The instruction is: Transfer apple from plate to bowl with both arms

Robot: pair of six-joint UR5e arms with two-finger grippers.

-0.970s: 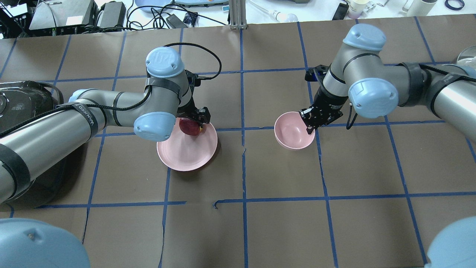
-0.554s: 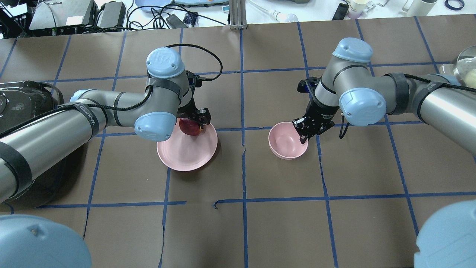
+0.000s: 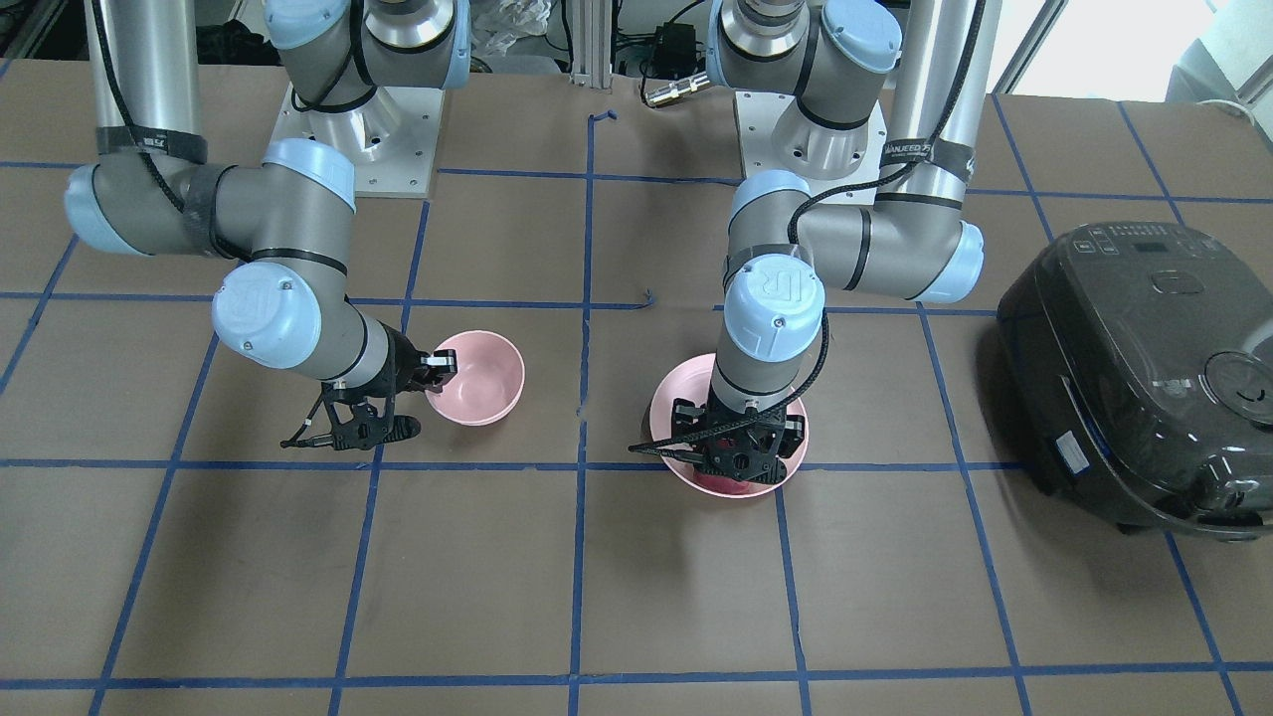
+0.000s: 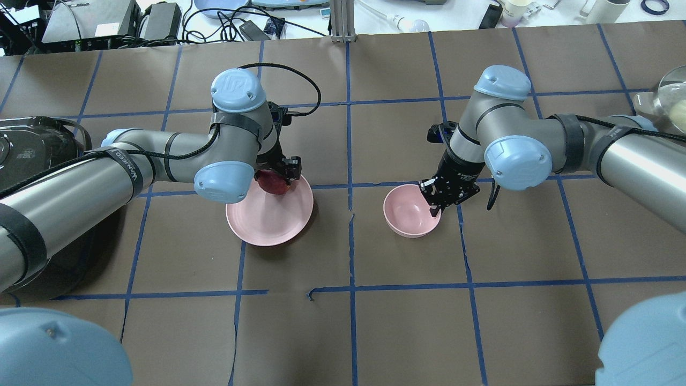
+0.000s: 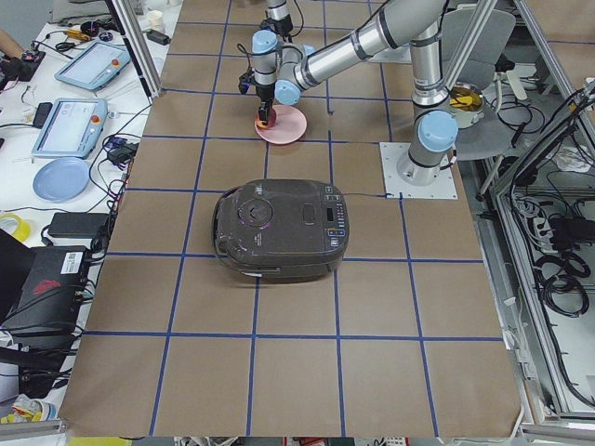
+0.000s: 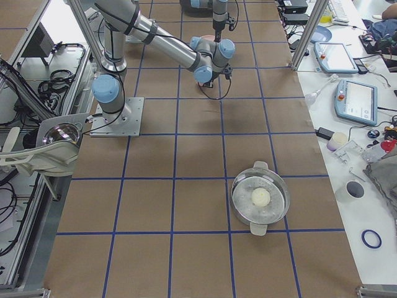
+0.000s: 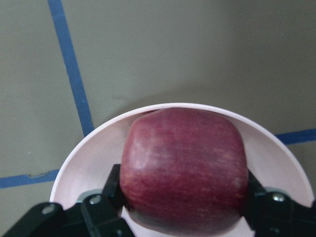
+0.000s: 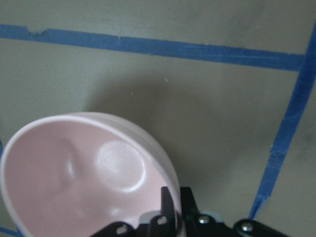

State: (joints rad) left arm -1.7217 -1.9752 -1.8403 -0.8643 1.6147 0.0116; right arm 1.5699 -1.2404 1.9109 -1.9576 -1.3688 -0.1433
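The dark-red apple sits at the far edge of the wide pink plate. My left gripper is shut on the apple, one finger on each side of it. In the left wrist view the apple fills the gap between the black fingers above the plate's rim. I cannot tell if the apple is lifted. The small deep pink bowl is empty. My right gripper is shut on its right rim, as the right wrist view shows.
A black rice cooker stands at the table's left end, beside my left arm. A steel pot with a pale ball in it stands at the right end. Blue tape lines grid the brown table.
My right gripper has moved the bowl left and nearer to me, toward the plate. My left gripper stays at the apple; the apple's yellow patch no longer shows.
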